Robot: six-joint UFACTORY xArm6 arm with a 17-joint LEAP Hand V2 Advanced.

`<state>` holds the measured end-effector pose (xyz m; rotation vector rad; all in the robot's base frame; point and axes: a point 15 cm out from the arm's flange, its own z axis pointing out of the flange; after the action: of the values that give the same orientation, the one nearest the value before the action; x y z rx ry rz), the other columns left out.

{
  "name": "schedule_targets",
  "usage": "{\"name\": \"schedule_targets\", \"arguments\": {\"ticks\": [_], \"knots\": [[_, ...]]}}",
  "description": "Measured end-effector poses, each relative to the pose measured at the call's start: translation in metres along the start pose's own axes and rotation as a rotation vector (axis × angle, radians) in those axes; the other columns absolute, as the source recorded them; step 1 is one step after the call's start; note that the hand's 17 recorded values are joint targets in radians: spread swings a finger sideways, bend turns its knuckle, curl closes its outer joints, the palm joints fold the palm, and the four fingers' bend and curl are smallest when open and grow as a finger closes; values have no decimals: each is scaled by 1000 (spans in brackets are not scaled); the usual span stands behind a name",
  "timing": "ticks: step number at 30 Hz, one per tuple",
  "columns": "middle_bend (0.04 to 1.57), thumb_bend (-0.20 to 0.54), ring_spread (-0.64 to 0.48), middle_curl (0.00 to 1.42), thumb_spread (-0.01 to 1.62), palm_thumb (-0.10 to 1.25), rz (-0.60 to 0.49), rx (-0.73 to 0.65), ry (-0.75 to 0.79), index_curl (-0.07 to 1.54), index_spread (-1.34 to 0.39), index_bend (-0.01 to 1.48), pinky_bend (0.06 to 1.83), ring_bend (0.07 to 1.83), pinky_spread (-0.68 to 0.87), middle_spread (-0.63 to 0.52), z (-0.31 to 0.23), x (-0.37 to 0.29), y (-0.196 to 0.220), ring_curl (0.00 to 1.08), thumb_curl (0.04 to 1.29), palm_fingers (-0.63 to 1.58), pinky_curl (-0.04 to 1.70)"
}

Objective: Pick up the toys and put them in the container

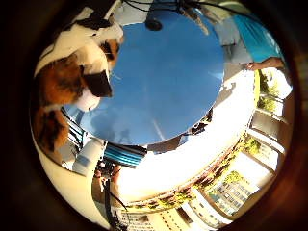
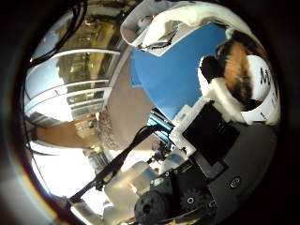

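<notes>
Carrying the plush toy (image 1: 72, 82) — you have the hand (image 2: 206, 136) curled tight around it at the upper left of the frame, above the blue table (image 1: 168, 72) — you next need to reach the container, which shows at the top of the thumb side view.

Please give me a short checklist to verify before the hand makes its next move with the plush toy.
1. Toy in the hand: ok. The orange, white and black plush toy fills the view close to the palm, and white fingers curl beside it.
2. Toy lifted off the surface: ok, it seems raised above the round blue table.
3. Grip firm enough: cannot tell.
4. Container located: ok, the light grey bin shows in part at the top of the thumb side view.
5. Other toys left on the table: cannot tell; the visible blue top shows none.
6. Path free: cannot tell.
</notes>
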<state>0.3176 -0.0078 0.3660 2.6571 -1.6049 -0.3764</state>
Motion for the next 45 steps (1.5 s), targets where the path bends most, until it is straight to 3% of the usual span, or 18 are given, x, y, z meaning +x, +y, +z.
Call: {"name": "schedule_targets", "arguments": {"ticks": [8,18,30,45], "knots": [[1295,-13,-145,1108,1090,996,-24,140,78,805,-1244,566,1669,1511,118,-239,-71,-37,-5,900,832,767,809],[1340,-13,-143,1114,1084,978,-61,312,25,1045,-1305,512,1694,1561,112,-225,-145,-99,-71,893,878,721,844],[1373,-12,-139,1099,1079,977,-35,460,-11,1260,-1326,458,1703,1591,108,-211,-132,-127,-205,876,919,705,865],[1382,-18,-126,1081,1057,939,53,701,16,1432,-1295,436,1689,1598,106,-199,-97,-90,-351,852,960,720,872]]}}
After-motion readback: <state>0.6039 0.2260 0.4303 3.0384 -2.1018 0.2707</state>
